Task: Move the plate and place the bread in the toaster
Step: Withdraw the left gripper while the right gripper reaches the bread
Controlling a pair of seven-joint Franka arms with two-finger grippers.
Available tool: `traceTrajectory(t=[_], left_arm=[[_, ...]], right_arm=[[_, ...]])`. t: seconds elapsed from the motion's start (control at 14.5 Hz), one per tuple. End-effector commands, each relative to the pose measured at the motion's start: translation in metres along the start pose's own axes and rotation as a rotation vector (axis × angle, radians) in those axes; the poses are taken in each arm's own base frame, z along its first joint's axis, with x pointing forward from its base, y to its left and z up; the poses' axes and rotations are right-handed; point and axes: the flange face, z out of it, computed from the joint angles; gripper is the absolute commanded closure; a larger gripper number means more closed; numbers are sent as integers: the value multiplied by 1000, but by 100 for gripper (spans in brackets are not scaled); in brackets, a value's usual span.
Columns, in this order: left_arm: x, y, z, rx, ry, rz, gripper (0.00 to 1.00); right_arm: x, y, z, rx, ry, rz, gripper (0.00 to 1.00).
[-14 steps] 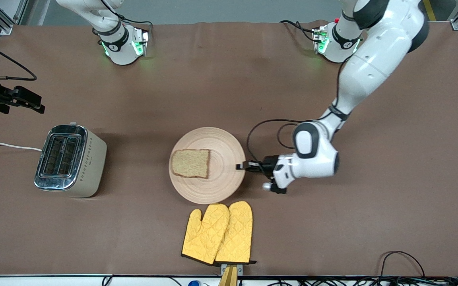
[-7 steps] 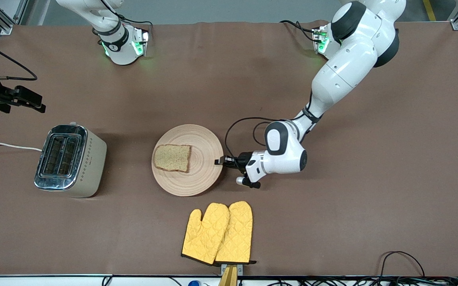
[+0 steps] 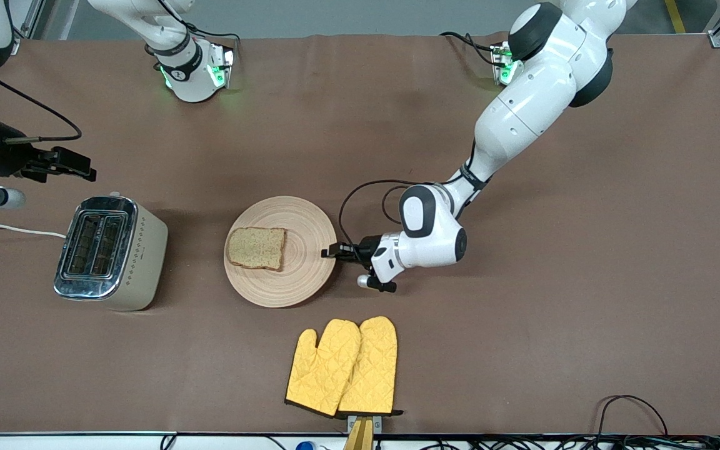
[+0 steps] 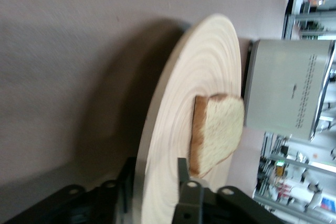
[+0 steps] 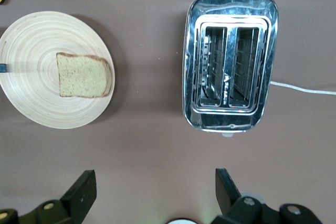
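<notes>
Toaster [image 3: 110, 252] slots run nearer-to-farther from camera

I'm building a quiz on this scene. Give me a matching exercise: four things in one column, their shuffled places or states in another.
Things:
1. bread
2. plate
3. toaster
4. oven mitts

Places or states:
A. just released at its rim by the left gripper
B. both slots empty
C. lying on the plate
D. nearest the front camera

Pairs: 1-C, 2-A, 3-B, 4-D
</notes>
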Motion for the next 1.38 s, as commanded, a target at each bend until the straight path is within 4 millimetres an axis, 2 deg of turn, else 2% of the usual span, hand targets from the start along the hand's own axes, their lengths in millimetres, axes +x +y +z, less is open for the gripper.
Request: traceTrajectory(t=[0.0,0.14,0.35,0.55,0.62,0.76,0.9,1.04,1.17,1.31], left_arm=[[21,10,-44,5,17,-71,0],[31,14,-81,11,14,-111,0],[55,-4,-163,69,-8,-83,0],[68,-11,-243,131,-68,-34,0],[73,-18,-276,174,-82,-13,0],[72,-18,-331,273,-119,43,0],[67,-18,-374,343,-144,69,0],[58,2,-409,515,-158,165,0],[45,24,-444,624,-166,194,0],[26,57,-473,766,-175,242,0]], right_arm=[[14,0,25,15,2,11,0],[22,-8,51,30,17,4,0],[35,-28,95,75,51,-5,0],[54,-76,142,77,36,65,0],[57,-91,153,73,31,85,0],[64,-116,177,71,40,84,0],[77,-130,211,66,41,105,0],[85,-137,243,60,34,113,0],[88,-138,267,59,45,119,0],[83,-151,280,55,49,100,0]])
